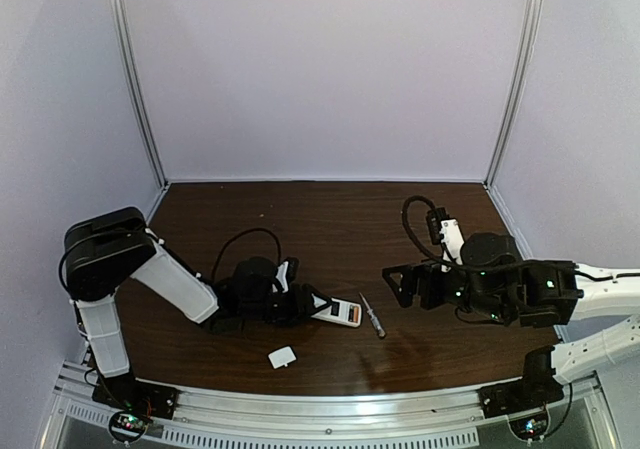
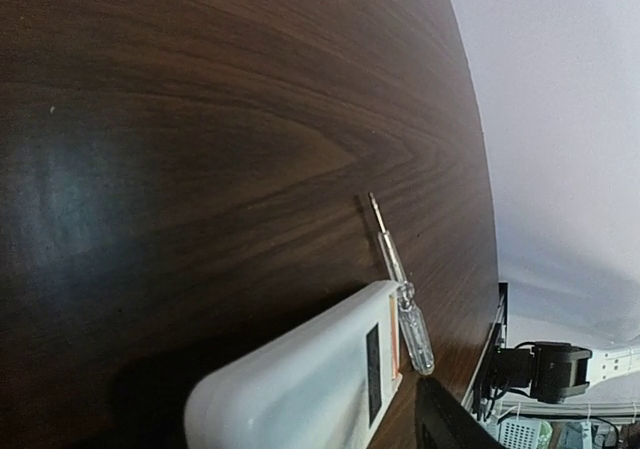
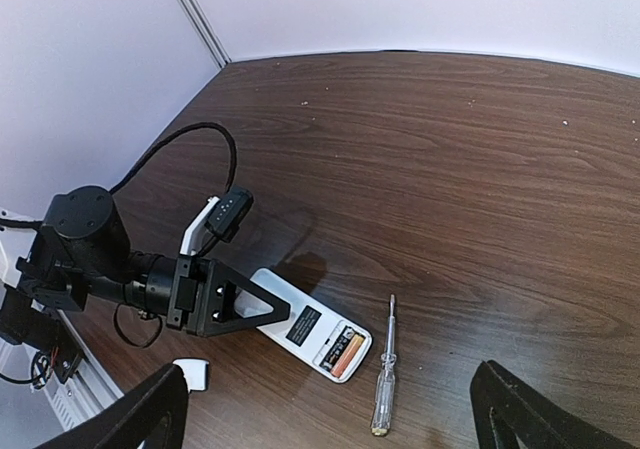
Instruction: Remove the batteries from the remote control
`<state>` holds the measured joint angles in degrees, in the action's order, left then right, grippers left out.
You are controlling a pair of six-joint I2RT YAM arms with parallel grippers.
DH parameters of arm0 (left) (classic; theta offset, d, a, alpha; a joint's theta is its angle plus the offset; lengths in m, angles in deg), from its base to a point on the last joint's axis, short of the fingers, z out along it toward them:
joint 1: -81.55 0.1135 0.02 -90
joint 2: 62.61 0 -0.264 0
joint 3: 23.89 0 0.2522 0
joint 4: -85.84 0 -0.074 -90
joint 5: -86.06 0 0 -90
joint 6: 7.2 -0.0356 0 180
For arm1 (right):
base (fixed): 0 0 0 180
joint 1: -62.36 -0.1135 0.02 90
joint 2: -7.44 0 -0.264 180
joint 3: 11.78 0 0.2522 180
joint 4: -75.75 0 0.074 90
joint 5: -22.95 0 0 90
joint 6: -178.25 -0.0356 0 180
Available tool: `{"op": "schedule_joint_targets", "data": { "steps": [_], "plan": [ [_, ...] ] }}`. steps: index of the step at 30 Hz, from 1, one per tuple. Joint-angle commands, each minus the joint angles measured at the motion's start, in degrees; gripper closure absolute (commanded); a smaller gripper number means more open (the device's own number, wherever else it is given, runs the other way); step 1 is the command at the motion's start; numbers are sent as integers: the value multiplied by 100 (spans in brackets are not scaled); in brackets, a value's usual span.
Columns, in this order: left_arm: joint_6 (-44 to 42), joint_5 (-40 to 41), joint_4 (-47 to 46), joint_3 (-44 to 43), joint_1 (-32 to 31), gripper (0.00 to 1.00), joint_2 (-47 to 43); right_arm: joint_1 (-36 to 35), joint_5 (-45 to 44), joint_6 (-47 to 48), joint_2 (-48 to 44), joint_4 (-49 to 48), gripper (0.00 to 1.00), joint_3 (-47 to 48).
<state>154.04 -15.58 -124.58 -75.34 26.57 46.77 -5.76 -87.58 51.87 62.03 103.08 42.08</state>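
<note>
The white remote control (image 1: 343,313) lies on the table with its back face up and its battery bay open. Two batteries (image 3: 344,352), one orange-copper and one dark, sit side by side in the bay. My left gripper (image 1: 320,306) is shut on the remote's near end; it also shows in the right wrist view (image 3: 268,314). In the left wrist view the remote (image 2: 300,384) fills the bottom, beside one dark finger (image 2: 445,424). My right gripper (image 1: 402,287) is open and empty, above and to the right of the remote, its fingers (image 3: 140,419) wide apart.
A thin silver screwdriver (image 1: 373,317) with a clear handle lies just right of the remote; it shows in the right wrist view (image 3: 383,387) and the left wrist view (image 2: 402,294). The small white cover piece (image 1: 282,357) lies near the front edge.
</note>
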Motion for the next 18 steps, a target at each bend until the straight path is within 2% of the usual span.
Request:
{"op": "schedule_joint_targets", "data": {
  "steps": [1, 11, 18],
  "plan": [
    [-339, 363, 704, -90, -26, 41, -305, 15, 5, 8, -61, 85, 0, -81],
    [-510, 580, 1243, 6, -42, 40, -590, 14, 21, 17, 27, 70, 0, -64],
    [-583, 904, 1722, -61, -273, 40, -822, 16, 46, 35, 96, 63, 0, -39]
  ]
}}
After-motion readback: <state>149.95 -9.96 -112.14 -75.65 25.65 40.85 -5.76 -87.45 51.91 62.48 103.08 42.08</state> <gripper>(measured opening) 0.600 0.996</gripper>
